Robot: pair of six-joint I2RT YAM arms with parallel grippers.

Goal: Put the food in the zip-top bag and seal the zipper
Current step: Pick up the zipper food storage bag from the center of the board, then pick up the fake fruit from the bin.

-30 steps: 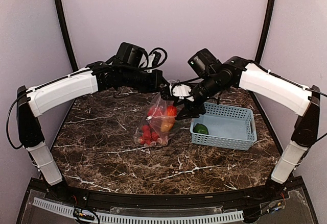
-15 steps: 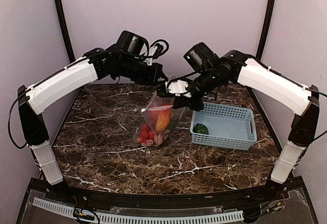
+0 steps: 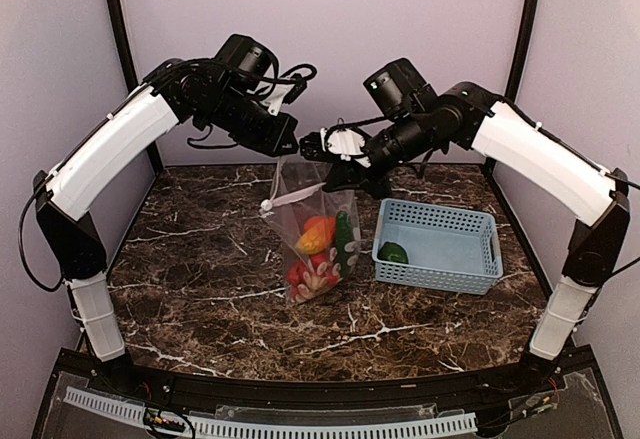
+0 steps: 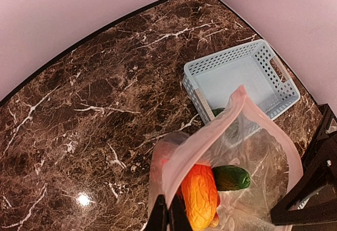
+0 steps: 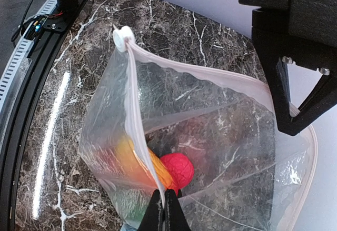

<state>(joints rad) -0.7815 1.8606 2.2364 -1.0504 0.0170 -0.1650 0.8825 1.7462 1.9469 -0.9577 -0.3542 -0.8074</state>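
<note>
- Since the earlier frame, both my arms have risen. The zip-top bag (image 3: 318, 239) now hangs taller between them, still left of the blue basket (image 3: 440, 277).
- My left pincer (image 4: 167, 215) is pressed together on one lip of the bag's mouth.
- My right pincer (image 5: 162, 207) is pinched on the opposite lip, directly on the zipper (image 5: 137, 115).
- Purpose of the hold: gripping opposite lips and lifting lets the contents settle at the bottom of the bag. It also keeps the mouth edge taut and reachable for closing.
- Bag position: suspended over the desk (image 3: 200, 289), just left of the basket. Whether its bottom touches the desk cannot be determined.
- Bag appearance: clear, crinkled film with the mouth gaping open. The pinkish strip runs up to a white slider (image 5: 123, 36) at one end of the mouth, so the seal is not yet made.
- Contents visible: an orange-red piece (image 4: 199, 197), a green vegetable (image 4: 231, 177) beside it, and a strawberry (image 5: 176, 170) lower down.
- One green piece (image 3: 393, 252) lies in the basket, outside the bag. I judge loading incomplete.
</note>
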